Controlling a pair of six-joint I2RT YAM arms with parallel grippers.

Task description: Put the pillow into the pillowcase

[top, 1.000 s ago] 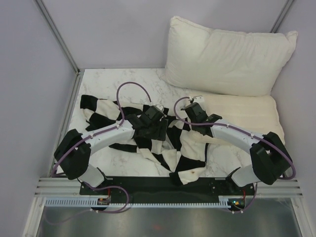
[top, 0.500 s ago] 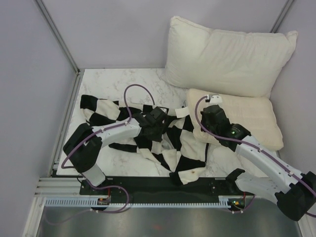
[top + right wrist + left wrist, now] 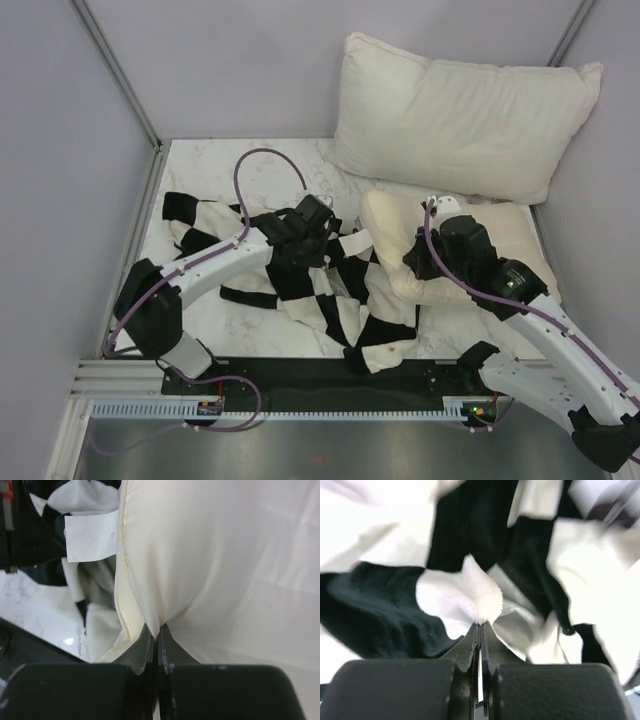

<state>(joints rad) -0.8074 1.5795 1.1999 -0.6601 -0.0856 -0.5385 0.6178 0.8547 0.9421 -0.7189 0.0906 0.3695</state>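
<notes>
Right claw (image 3: 155, 630) tight on crosswise pillow (image 3: 392, 230)

Top view bright, even, wrist cams blurry w/ blown whites

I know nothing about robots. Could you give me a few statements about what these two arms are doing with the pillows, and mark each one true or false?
1. The left gripper is shut on the checkered pillowcase. True.
2. The right gripper hangs open above the cream pillow. False: it is shut, pinching the pillow's fabric.
3. The cream pillow is already inside the pillowcase. False: it lies outside it, uncovered.
4. A bigger white pillow sits behind the cream one. True.
</notes>
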